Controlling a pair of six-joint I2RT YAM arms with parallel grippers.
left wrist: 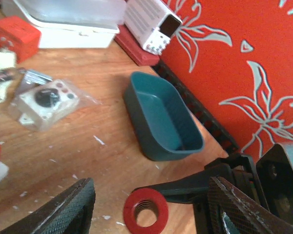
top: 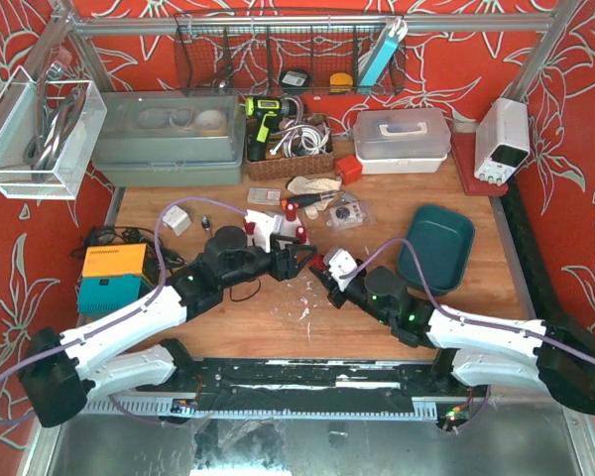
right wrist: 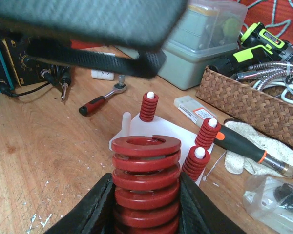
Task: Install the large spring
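My right gripper (right wrist: 145, 178) is shut on the large red spring (right wrist: 146, 180) and holds it upright by its lower coils. Just beyond it lies the white base plate (right wrist: 158, 130), with three small red springs on pegs and one bare white peg (right wrist: 126, 122). In the top view the spring (top: 316, 262) is at the table's middle, right of the plate (top: 268, 226). My left gripper (top: 296, 260) is open and empty, just above and beside the spring. In the left wrist view its fingers (left wrist: 63, 209) straddle the spring's end (left wrist: 145, 210).
A teal tray (top: 436, 246) lies to the right. A ratchet wrench (right wrist: 100, 100), a screwdriver (right wrist: 244, 144), a wicker basket (right wrist: 249, 100) and a bagged part (left wrist: 46, 102) lie behind the plate. An orange and teal box (top: 114, 278) stands at the left.
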